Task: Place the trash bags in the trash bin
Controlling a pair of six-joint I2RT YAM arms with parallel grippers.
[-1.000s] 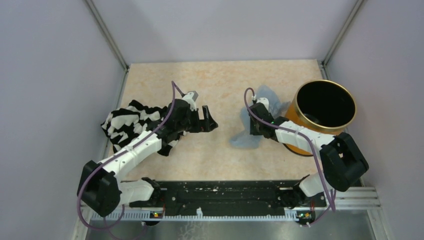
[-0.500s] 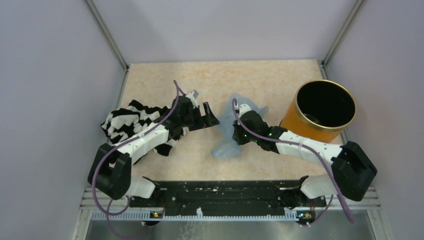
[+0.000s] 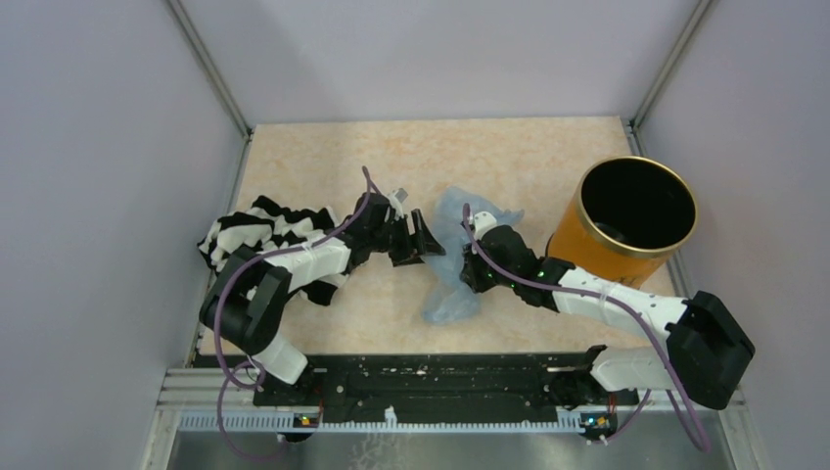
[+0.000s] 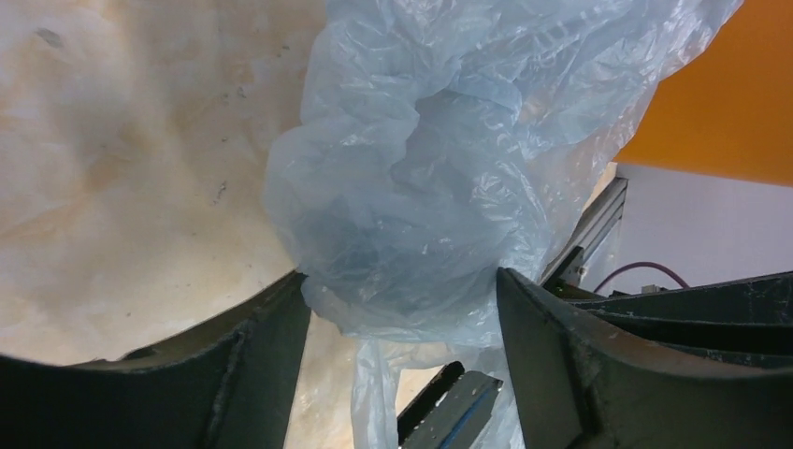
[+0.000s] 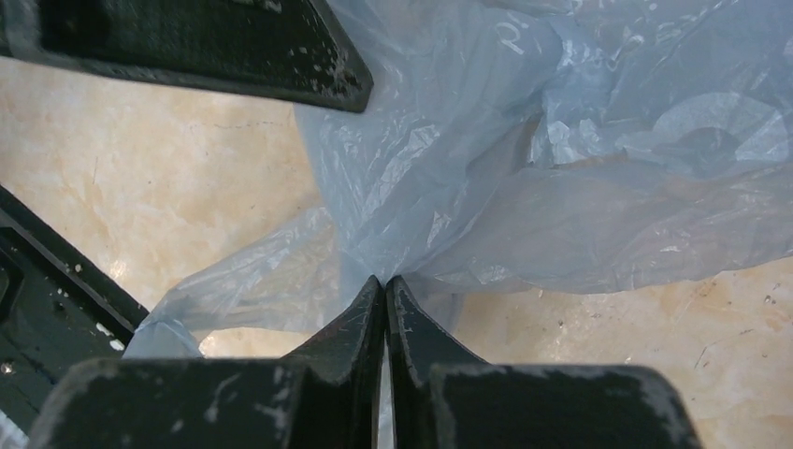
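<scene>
The pale-blue trash bag [image 3: 453, 221] lies crumpled in the middle of the table, left of the orange trash bin [image 3: 590, 257]. My right gripper [image 3: 471, 271] is shut on a fold of the bag [image 5: 561, 150], with its jaws [image 5: 386, 285] pinched together on the plastic. My left gripper [image 3: 419, 241] is open at the bag's left side. In the left wrist view a bunched part of the bag [image 4: 421, 187] sits between the spread fingers [image 4: 262, 360]; that gripper [image 4: 402, 295] has not closed on it. The bin's orange wall [image 4: 725, 103] shows behind the bag.
A black-and-white striped cloth heap [image 3: 256, 240] lies at the left under my left arm. The bin stands upright at the right near the wall, black inside. The left gripper's finger [image 5: 206, 47] shows close above the right gripper. The arm rail [image 3: 431, 377] runs along the near edge.
My right gripper has pulled the bag left, away from the bin to the table's middle. My left gripper has moved right off the cloth until its open fingers straddle the bag.
</scene>
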